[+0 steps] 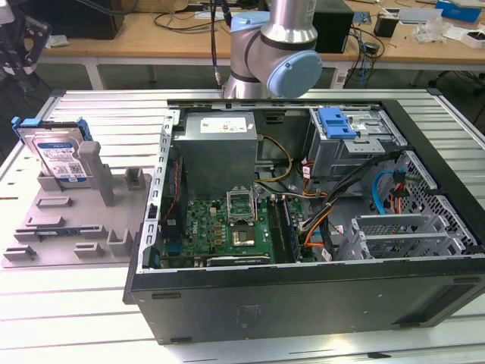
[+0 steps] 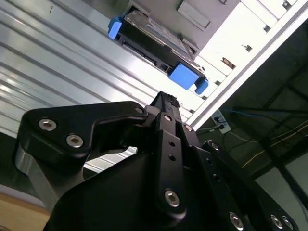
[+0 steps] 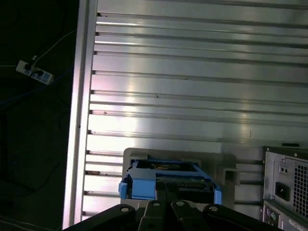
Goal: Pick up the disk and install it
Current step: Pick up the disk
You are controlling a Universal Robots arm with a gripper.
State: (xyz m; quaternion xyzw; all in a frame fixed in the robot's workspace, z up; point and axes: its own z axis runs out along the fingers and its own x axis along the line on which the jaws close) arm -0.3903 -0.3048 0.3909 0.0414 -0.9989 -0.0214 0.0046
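Disk point(image 1: 61, 155) upright in gray holder point(image 1: 68, 227), hand point(image 2: 166, 101) nearby, clear of it, its jaws shut.

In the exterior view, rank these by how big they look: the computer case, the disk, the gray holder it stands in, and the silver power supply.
Largest to smallest:
1. computer case
2. gray holder
3. power supply
4. disk
No two look close enough to tie.

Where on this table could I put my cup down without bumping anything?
The bare slatted table in front of the grey holder, at the exterior view's left, is free, as is the strip behind it. The open computer case is crowded with a circuit board and cables; the disk stands in the holder.
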